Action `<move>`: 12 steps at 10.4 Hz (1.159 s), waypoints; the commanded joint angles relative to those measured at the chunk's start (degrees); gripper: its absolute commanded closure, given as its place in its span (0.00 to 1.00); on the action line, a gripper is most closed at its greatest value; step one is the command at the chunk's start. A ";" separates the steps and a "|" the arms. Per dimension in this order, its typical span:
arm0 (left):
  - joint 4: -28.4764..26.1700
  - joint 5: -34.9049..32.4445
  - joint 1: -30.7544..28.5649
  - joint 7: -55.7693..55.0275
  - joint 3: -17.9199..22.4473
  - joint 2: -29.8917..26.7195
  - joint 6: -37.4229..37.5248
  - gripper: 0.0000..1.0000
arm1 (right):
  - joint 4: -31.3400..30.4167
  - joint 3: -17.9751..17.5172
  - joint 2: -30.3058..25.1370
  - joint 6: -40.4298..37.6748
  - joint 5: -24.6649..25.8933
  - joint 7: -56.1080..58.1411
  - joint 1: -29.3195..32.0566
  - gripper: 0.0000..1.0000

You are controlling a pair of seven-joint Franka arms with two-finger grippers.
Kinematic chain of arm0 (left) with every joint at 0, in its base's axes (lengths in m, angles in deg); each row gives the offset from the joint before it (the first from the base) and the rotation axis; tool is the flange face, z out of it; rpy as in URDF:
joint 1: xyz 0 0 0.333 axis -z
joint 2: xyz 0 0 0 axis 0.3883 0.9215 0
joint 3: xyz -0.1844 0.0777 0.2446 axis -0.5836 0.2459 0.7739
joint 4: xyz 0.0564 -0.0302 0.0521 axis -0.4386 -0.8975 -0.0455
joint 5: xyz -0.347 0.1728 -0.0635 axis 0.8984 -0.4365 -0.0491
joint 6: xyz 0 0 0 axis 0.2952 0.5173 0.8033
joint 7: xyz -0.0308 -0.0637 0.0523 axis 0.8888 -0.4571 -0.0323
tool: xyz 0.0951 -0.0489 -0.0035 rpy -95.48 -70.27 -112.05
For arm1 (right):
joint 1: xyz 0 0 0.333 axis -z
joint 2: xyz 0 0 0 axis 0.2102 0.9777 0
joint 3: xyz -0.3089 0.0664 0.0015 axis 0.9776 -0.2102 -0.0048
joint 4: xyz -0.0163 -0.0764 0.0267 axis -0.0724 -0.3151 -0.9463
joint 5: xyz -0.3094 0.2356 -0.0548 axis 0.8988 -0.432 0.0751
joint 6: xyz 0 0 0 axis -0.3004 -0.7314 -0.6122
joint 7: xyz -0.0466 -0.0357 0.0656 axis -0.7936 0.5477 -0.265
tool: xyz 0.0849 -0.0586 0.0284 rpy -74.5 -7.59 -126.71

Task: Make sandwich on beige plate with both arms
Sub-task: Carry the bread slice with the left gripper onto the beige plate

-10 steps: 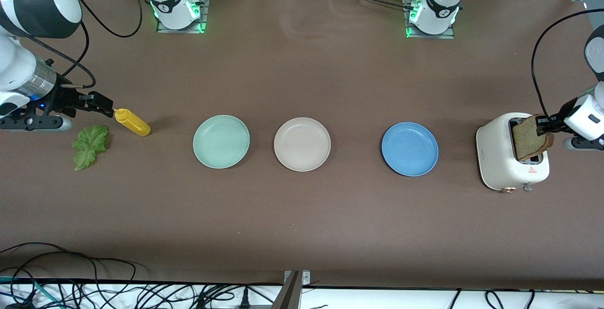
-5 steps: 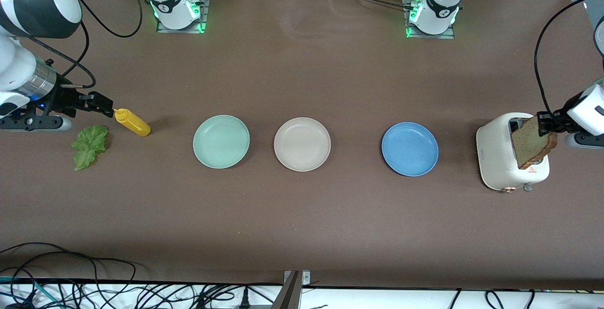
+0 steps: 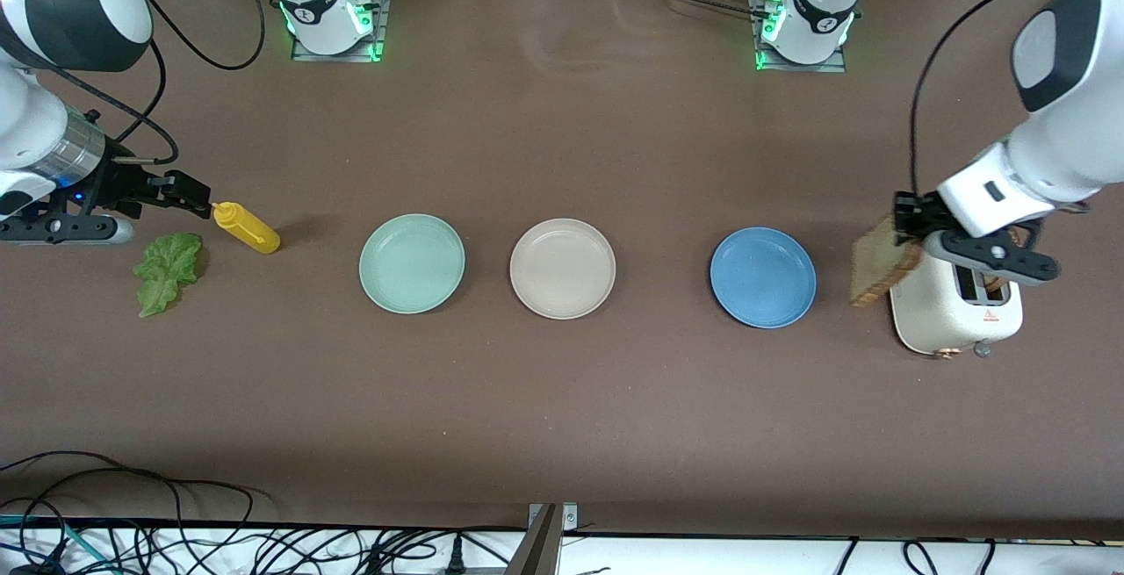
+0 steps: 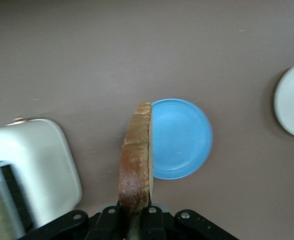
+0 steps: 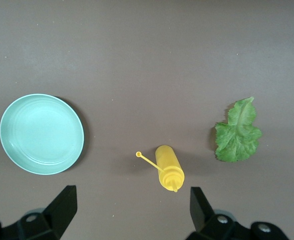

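A tan-brown bread slice [image 3: 881,263] with a dark crust hangs on edge in my left gripper [image 3: 904,219], which is shut on it, over the table between the toaster and the blue plate. In the left wrist view the slice [image 4: 135,160] sticks out of the left gripper [image 4: 135,220] with both fingers pressed against it. The beige plate [image 3: 562,269] sits bare mid-table and shows as a sliver in the left wrist view [image 4: 292,100]. A green lettuce leaf [image 3: 167,272] [image 5: 238,132] lies at the right arm's end. My right gripper [image 3: 189,193] [image 5: 131,195] waits open over the table by the yellow bottle's tip.
A cream toaster [image 3: 944,312] [image 4: 36,165] stands at the left arm's end, partly under the left wrist. The blue plate [image 3: 762,276] [image 4: 179,137] lies beside the beige one, the mint-green plate [image 3: 412,263] [image 5: 41,133] on its right-arm side. A yellow squeeze bottle [image 3: 248,227] [image 5: 169,172] lies near the lettuce.
The left arm has drawn the bread slice up out of the toaster slot and carried it toward the blue plate. The right arm has not moved.
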State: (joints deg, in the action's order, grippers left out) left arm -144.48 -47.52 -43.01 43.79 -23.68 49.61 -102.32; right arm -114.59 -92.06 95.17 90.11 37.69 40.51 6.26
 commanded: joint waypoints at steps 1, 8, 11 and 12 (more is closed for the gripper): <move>1.42 7.38 1.86 -0.11 -0.24 1.46 1.20 1.00 | 0.90 -0.17 0.17 -0.97 -0.61 -0.35 0.15 0.00; 1.86 30.08 11.35 -0.20 -0.15 17.08 -3.70 1.00 | 0.90 -0.17 0.17 -0.97 -0.61 -0.35 0.15 0.00; 1.86 36.03 15.58 -0.20 -0.15 21.92 -9.86 1.00 | 0.90 -0.25 0.17 -0.97 -0.61 -0.35 0.15 0.00; 1.86 39.02 16.28 -0.11 -0.15 23.42 -10.83 1.00 | 0.90 -0.17 0.17 -1.06 -0.61 -0.35 0.15 0.00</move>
State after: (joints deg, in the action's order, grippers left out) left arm -144.31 -12.64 -27.50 43.26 -23.99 70.91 -112.45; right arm -114.54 -92.08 95.25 90.09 37.69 40.51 6.25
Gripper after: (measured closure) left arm 0.903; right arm 0.000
